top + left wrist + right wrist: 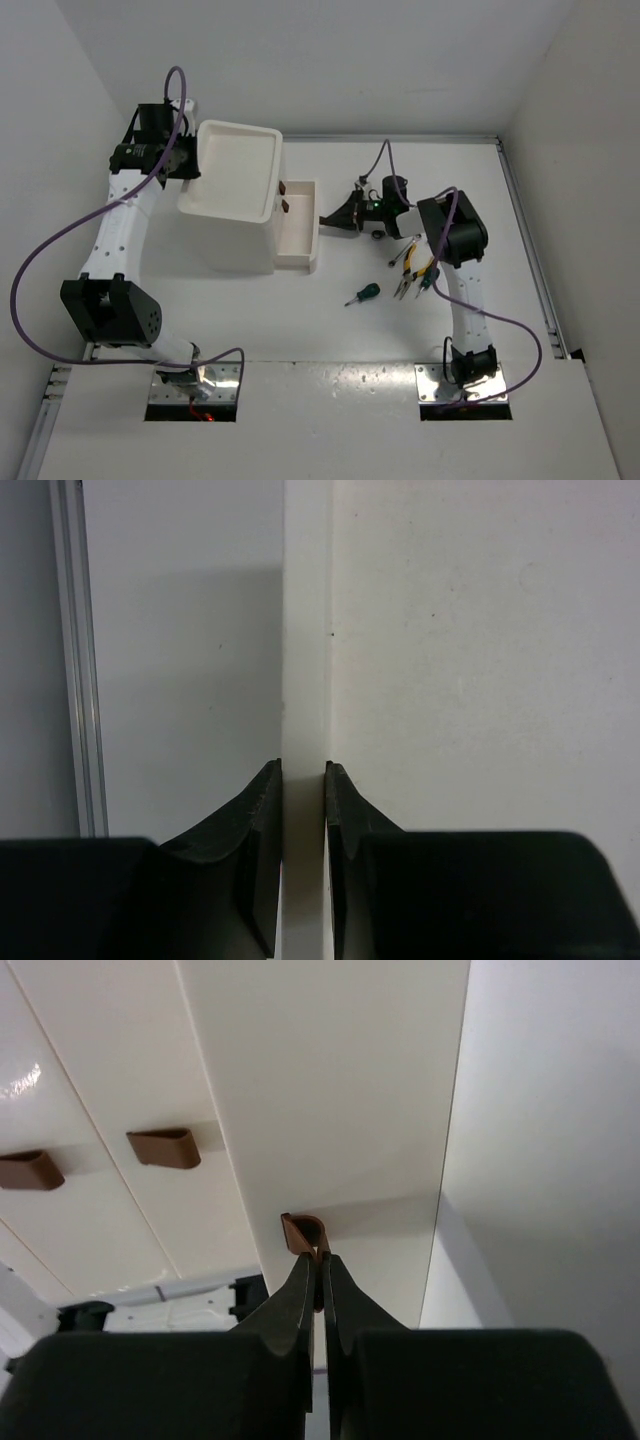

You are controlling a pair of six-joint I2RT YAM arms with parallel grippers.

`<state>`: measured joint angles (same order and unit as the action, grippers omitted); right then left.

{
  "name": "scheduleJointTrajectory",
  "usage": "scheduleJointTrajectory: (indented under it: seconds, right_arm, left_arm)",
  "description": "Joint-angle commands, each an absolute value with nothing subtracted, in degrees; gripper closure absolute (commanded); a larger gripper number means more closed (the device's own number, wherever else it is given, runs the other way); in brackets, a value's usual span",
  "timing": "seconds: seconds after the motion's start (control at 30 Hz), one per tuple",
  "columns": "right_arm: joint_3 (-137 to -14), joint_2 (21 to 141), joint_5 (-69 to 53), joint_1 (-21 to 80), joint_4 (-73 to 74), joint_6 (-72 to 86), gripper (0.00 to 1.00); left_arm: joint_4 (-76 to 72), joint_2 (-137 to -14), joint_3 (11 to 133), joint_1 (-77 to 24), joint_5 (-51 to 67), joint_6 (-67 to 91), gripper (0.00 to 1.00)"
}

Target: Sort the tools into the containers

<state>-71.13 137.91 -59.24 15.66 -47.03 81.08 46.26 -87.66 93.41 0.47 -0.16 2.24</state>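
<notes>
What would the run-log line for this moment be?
left gripper: shut on box wall | right gripper: shut on drawer handle | drawer: pulled out | green-handled screwdriver, pliers: on table

1. The box unit (pixel 240 215) looks like white plastic. In the right wrist view its drawer fronts (pixel 100 1080) are smooth and glossy, with a bright highlight at the left.
2. Each drawer handle (pixel 163 1147) is a folded loop of red-brown leather-like strap, smooth with a soft sheen.
3. The left gripper (pixel 303 770) and the right gripper (pixel 320 1260) have black fingers (pixel 250 825) with a matt finish.
4. The table (pixel 330 410) is white and matt, with faint specks.
5. The rail (pixel 78 660) looks like dull silver metal.
6. The base plates (pixel 225 378) at the near edge are bare, shiny metal.
7. The screwdriver (pixel 362 295) has a green plastic-looking handle, and the pliers (pixel 412 272) have yellow grips. Their finish is too small to tell.
8. The cables (pixel 60 238) have a smooth purple sheath.
</notes>
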Motion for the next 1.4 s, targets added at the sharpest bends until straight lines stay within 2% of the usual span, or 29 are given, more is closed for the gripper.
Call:
scheduleJointTrajectory:
  seconds: [0.0, 0.1, 0.2, 0.23, 0.27, 0.3, 0.33, 0.37, 0.4, 0.5, 0.57, 0.6, 0.67, 0.77, 0.8, 0.93, 0.97, 1.03, 1.17, 1.37]
  right_arm:
    - [-70.84, 133.51, -60.56, 13.97, -38.69, 69.89, 1.00]
    - [-70.84, 131.84, -60.56, 12.84, -33.77, 65.58, 1.00]
    - [-70.84, 130.43, -60.56, 12.83, -29.64, 62.25, 0.94]
    - [-70.84, 129.91, -60.56, 12.83, -28.40, 61.36, 0.77]
    - [-71.36, 129.90, -60.56, 12.83, -26.91, 60.39, 0.70]
    - [-72.06, 129.90, -60.56, 12.83, -22.98, 57.77, 0.64]
    - [-72.07, 129.29, -60.56, 12.83, -20.94, 56.27, 0.51]
    - [-72.59, 129.29, -59.95, 12.83, -19.09, 54.77, 0.46]
    - [-73.21, 127.89, -59.94, 12.83, -17.51, 53.28, 0.43]
    - [-73.74, 126.22, -59.94, 12.83, -13.19, 48.70, 0.40]
    - [-74.26, 124.28, -59.41, 12.83, -11.52, 46.59, 0.40]
    - [-74.27, 123.49, -59.41, 12.83, -10.90, 45.80, 0.40]
    - [-74.27, 120.87, -58.80, 12.83, -8.10, 42.46, 0.40]
    - [-75.67, 117.78, -58.80, 12.30, -1.25, 34.48, 0.37]
    - [-76.20, 115.69, -58.19, 11.78, 1.21, 31.93, 0.31]
    - [-80.05, 110.22, -56.70, 11.07, 15.25, 16.57, 0.27]
    - [-81.46, 109.52, -55.21, 10.55, 25.47, 5.56, 0.27]
    - [-84.97, 108.20, -51.96, 10.55, 41.65, -12.89, 0.27]
    - [-83.42, 104.78, -46.16, 10.55, 56.73, -34.81, 0.25]
    - [-70.68, 94.93, -37.63, 13.96, 57.05, -55.77, 0.20]
  left_arm:
    - [47.02, -90.26, 93.25, 0.44, 1.05, 2.81, 1.00]
    - [46.49, -90.26, 93.25, 0.44, 1.05, 2.81, 1.00]
    - [46.49, -90.26, 93.25, 0.44, 1.05, 2.81, 1.00]
    - [46.49, -90.26, 93.25, 0.44, 1.66, 2.81, 1.00]
    - [46.49, -90.26, 93.25, 0.44, 1.67, 2.81, 1.00]
    - [46.49, -90.26, 93.25, 0.44, 1.67, 2.81, 0.94]
    - [46.49, -90.26, 92.73, 0.44, 2.19, 2.81, 0.87]
    - [45.97, -89.65, 92.72, 0.44, 2.20, 2.81, 0.78]
    - [45.97, -89.65, 92.72, 0.44, 2.20, 2.81, 0.55]
    - [45.44, -89.65, 92.72, 0.44, 3.51, 2.81, 0.21]
    - [45.44, -89.65, 94.38, 0.44, 3.52, 2.81, 0.18]
    - [45.44, -89.65, 94.92, 0.44, 3.52, 2.81, 0.11]
    - [45.44, -90.18, 97.71, 0.44, 3.52, 2.81, 0.10]
    - [45.96, -90.18, 103.07, 0.44, 3.52, 2.81, 0.00]
    - [46.49, -90.18, 104.75, 0.44, 3.52, 2.20, 0.00]
    - [49.65, -90.70, 113.36, 0.44, 3.52, 2.20, 0.00]
    - [50.18, -90.18, 114.94, 0.96, 3.52, 2.20, 0.00]
    - [50.71, -88.08, 114.00, 0.97, 3.52, 2.20, 0.00]
    - [50.71, -85.00, 109.35, 2.45, 3.52, 1.59, 0.00]
    - [49.48, -80.77, 101.60, 5.44, 4.65, 1.05, 0.00]
